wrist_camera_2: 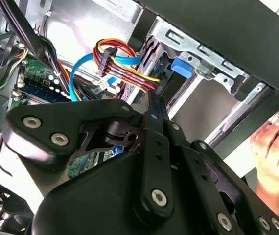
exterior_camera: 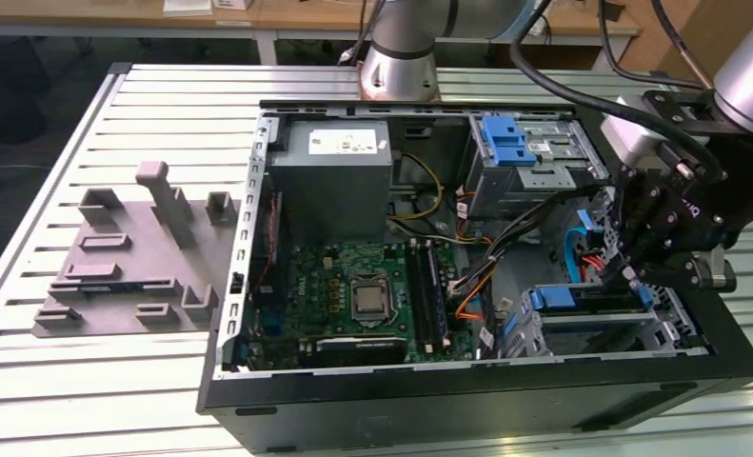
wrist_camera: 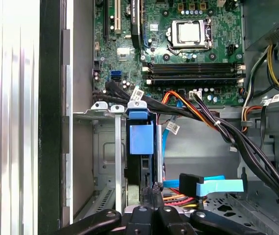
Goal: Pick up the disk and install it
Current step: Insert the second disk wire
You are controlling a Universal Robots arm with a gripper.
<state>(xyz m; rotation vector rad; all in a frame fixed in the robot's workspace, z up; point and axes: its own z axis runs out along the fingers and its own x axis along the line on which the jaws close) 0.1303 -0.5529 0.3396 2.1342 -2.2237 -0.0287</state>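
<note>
An open computer case [exterior_camera: 478,390] lies on its side on a slatted metal surface [exterior_camera: 122,381], its green circuit board [exterior_camera: 350,295] facing up. The black claw [exterior_camera: 637,276] hangs over the drive cage at the case's corner on the exterior view's right. The disk [wrist_camera: 140,147], edged by its blue plastic carrier, stands on edge in a slot of that metal cage, directly ahead of the claw's fingertips [wrist_camera: 151,193] in the first wrist view. The fingertips sit close together right at the disk's near edge; whether they are clamped on it cannot be told. A grey moulded fixture [exterior_camera: 135,257] rests on the surface beside the case. A person's hand [wrist_camera_2: 271,156] is clear of the case's outer wall.
</note>
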